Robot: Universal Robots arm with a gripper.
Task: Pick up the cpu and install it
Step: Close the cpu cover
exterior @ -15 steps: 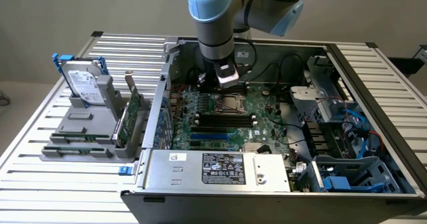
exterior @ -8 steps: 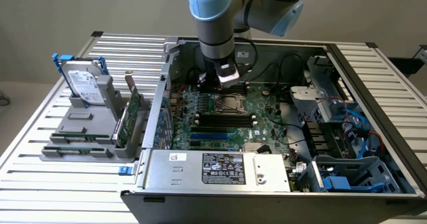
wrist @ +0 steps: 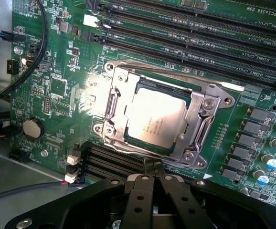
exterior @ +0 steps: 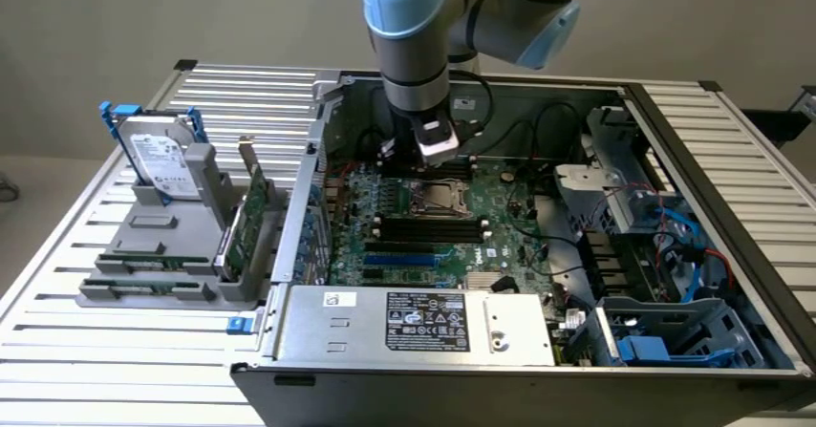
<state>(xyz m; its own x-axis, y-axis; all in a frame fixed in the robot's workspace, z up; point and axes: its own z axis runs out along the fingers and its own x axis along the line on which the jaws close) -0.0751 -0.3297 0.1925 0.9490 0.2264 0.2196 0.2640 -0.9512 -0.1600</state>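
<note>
The cpu [wrist: 154, 119], a small square chip with a silvery top plate, lies inside the square metal socket frame [wrist: 202, 121] on the green motherboard [wrist: 57, 90]. It sits slightly askew, with a dark gap along one edge. My gripper [wrist: 153, 164] hovers just off the socket's edge, its two black fingers pressed together with nothing between them. In the exterior view the gripper [exterior: 431, 160] hangs inside the open computer case, a little above and behind the socket frame [exterior: 442, 198].
A labelled hard drive [exterior: 160, 164] with blue handles stands in a grey holder at the exterior view's left. A silver power supply [exterior: 415, 322] fills the case's front. Memory slots [wrist: 185, 24], black cables [wrist: 37, 52] and case walls [exterior: 714, 179] surround the socket.
</note>
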